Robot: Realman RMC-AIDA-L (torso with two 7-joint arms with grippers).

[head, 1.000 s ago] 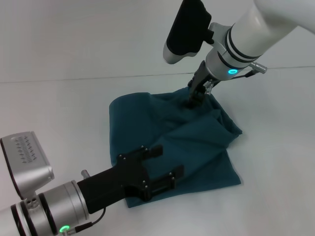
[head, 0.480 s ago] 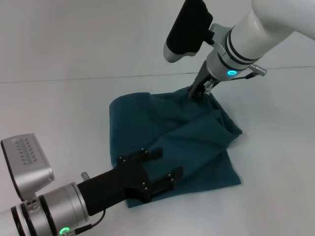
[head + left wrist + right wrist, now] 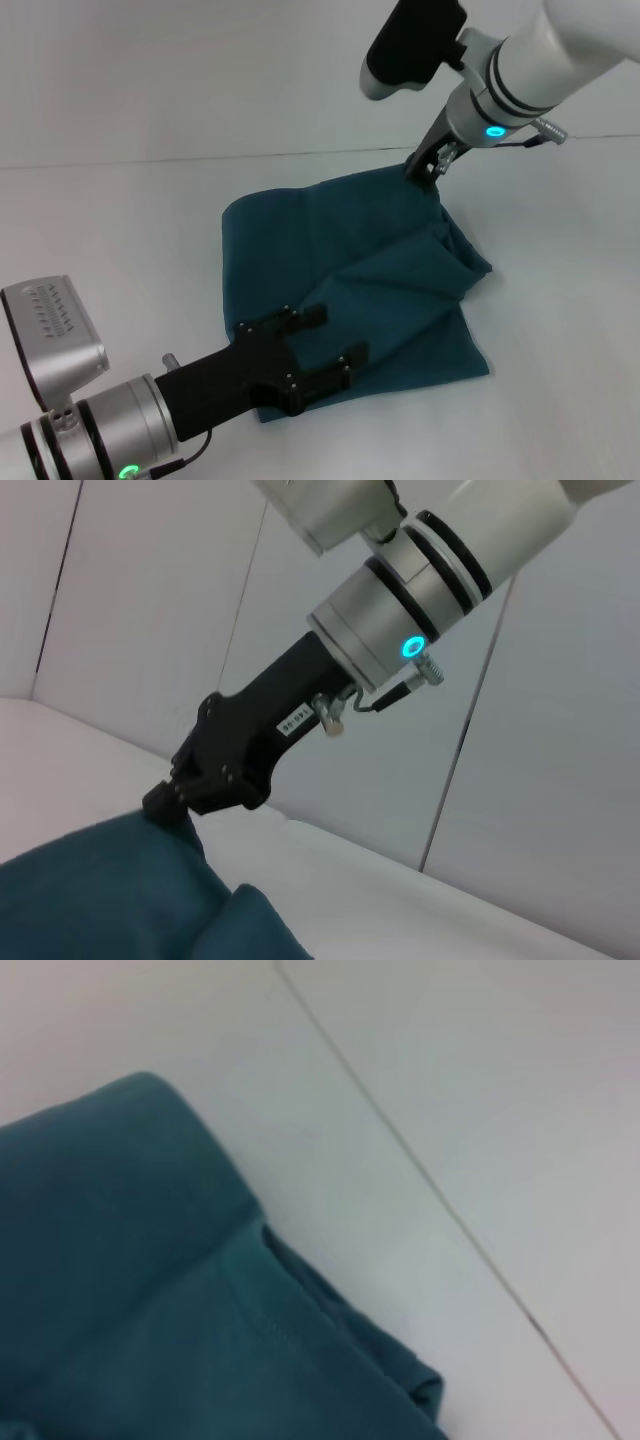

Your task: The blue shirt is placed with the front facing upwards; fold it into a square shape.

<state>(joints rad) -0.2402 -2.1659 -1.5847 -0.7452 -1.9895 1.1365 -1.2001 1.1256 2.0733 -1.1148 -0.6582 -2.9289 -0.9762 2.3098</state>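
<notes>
Here the right claw [image 3: 428,168] sits at the far corner of the shirt [image 3: 350,290], pinching the cloth edge just under its tips. The left claw [image 3: 315,350], spread, rests over the near edge. To fold well, I'd pull the far corner outward, away from the near claw, to spread the cloth.

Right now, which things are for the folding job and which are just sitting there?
For the job:
blue shirt, crumpled on the table
right gripper at the shirt's far edge
left gripper over its near edge

Just there:
white table
nothing else lying about
</notes>
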